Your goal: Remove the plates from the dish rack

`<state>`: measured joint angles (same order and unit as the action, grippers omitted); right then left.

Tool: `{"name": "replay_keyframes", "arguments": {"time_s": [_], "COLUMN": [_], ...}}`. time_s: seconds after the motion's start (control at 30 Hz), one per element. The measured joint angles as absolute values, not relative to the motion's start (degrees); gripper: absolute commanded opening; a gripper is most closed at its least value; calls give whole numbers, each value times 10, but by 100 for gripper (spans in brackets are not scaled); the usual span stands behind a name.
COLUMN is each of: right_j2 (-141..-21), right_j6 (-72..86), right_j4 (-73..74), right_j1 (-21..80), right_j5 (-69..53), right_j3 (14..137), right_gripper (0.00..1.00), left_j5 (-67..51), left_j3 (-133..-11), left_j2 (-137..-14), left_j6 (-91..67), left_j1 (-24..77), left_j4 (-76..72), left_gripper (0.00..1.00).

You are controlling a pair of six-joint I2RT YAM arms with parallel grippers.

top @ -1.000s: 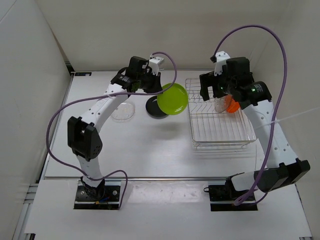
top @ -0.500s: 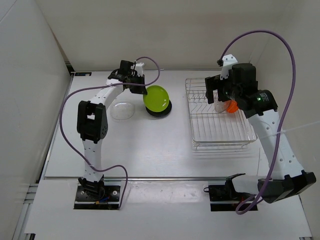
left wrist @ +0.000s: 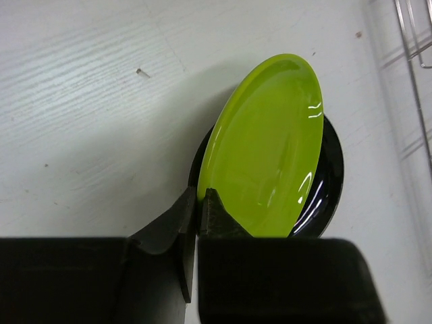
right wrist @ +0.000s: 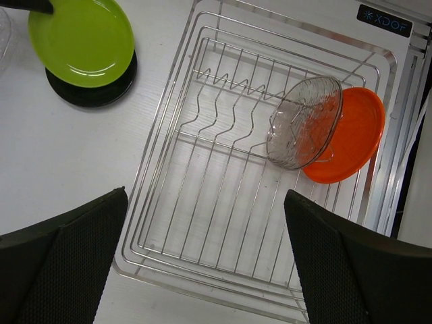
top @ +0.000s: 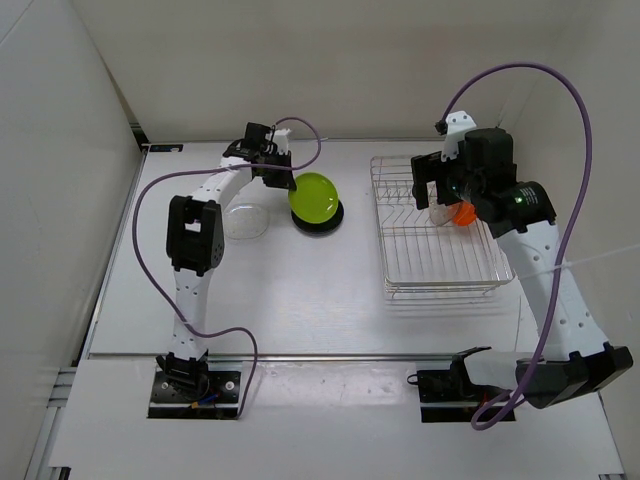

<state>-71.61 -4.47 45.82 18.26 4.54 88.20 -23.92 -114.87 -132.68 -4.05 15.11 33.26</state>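
My left gripper (top: 282,181) (left wrist: 196,196) is shut on the rim of the lime green plate (top: 313,196) (left wrist: 270,148), which leans tilted on the black plate (top: 318,221) (left wrist: 331,169) lying on the table. A clear plate (top: 245,222) lies on the table left of them. My right gripper (top: 440,185) is open and empty above the dish rack (top: 440,250) (right wrist: 223,202). In the rack's far right end a clear plate (right wrist: 304,121) leans against the orange plate (right wrist: 351,135) (top: 462,213).
White walls stand at the back and on the left. The rack takes up the right of the table (top: 300,300). The stacked plates also show in the right wrist view (right wrist: 81,40).
My left gripper has carried the green plate left from beside the rack and lowered it onto the black plate. My right gripper shifted slightly right above the rack.
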Motion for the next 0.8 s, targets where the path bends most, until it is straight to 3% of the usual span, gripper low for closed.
{"name": "replay_keyframes", "arguments": {"time_s": [0.17, 0.33, 0.8], "right_j2": [-713, -712, -693], "right_j6": [-45, -45, -44], "right_j4": [456, 456, 456], "right_j1": [182, 182, 175], "right_j5": [42, 39, 25], "right_j3": [882, 882, 877], "right_gripper": [100, 100, 100], "left_j5": [-239, -240, -235], "left_j3": [-1149, -1149, -1149], "left_j2": [-1334, -1334, -1334], "left_j6": [-41, -40, -39], "left_j1": [151, 151, 156], "left_j4": [340, 343, 348], "left_gripper": [11, 29, 48]}}
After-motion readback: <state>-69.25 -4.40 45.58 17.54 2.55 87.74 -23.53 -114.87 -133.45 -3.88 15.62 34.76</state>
